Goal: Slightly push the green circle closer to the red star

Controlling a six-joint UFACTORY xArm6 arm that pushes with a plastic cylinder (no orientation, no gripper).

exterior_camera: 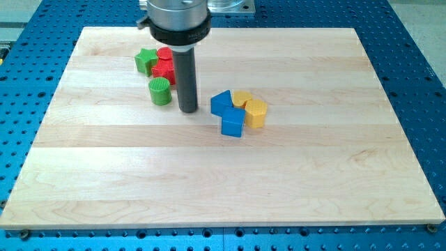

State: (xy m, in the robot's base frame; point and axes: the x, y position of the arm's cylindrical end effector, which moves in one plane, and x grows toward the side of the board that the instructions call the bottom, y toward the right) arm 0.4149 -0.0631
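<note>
Rig: one arm ending in a plain dark rod; there is no gripper, so nothing spreads, presses together or pinches.
My tip: my tip [188,110] rests on the wooden board [313,195], just to the view's right of the green circle, apparently a small gap apart.
Green circle: the green circle [160,91] stands just below the red star, close to it; whether they touch I cannot tell.
Red star: the red star [164,68] sits at the view's top left, with a green star [145,61] against its left side and another red block [165,54] behind it.
Other blocks: two blue blocks [227,113] and two yellow blocks [251,108] cluster to the view's right of the tip, well clear of the push.
Step in hand: probably lining up behind the circle.
Doing it well: bring the tip round below the circle, then nudge it briefly toward the view's top; a push from the present side would likely slide it leftward past the star.
Risk: too long a push could shove the star into its neighbours.
</note>
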